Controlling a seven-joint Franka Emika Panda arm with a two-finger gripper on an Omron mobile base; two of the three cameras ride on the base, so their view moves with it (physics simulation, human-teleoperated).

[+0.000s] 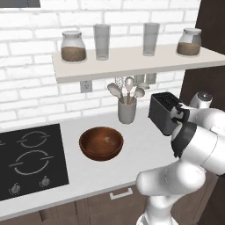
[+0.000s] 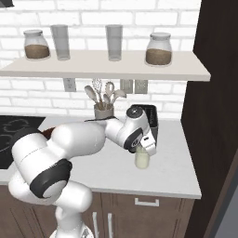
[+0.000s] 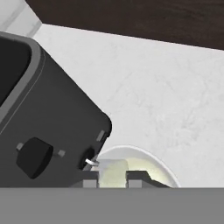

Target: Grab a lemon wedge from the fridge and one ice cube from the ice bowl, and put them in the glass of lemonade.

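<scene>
**Over the glass of lemonade, jaws pinched on an ice cube**

Just above the glass of lemonade [image 2: 142, 160], the gripper [image 3: 112, 177] pinches a small clear ice cube. Beside stands the black toaster [image 3: 43, 118]; farther left, the ice bowl [image 1: 101, 143] holds one ice cube [image 1: 107, 140].

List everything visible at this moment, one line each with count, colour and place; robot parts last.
jars: two, clear with brown contents, shelf ends
tall glasses: two, clear grey, shelf middle
utensil cup: one, grey, counter by wall
ice bowl: one, reddish-brown, counter beside stove
ice cube: one, pale, in bowl
toaster: one, black, counter right
glass of lemonade: one, pale yellow-green, beside toaster
stove: one, black, left
claw: shut, over the glass, ice cube between its tips
</scene>
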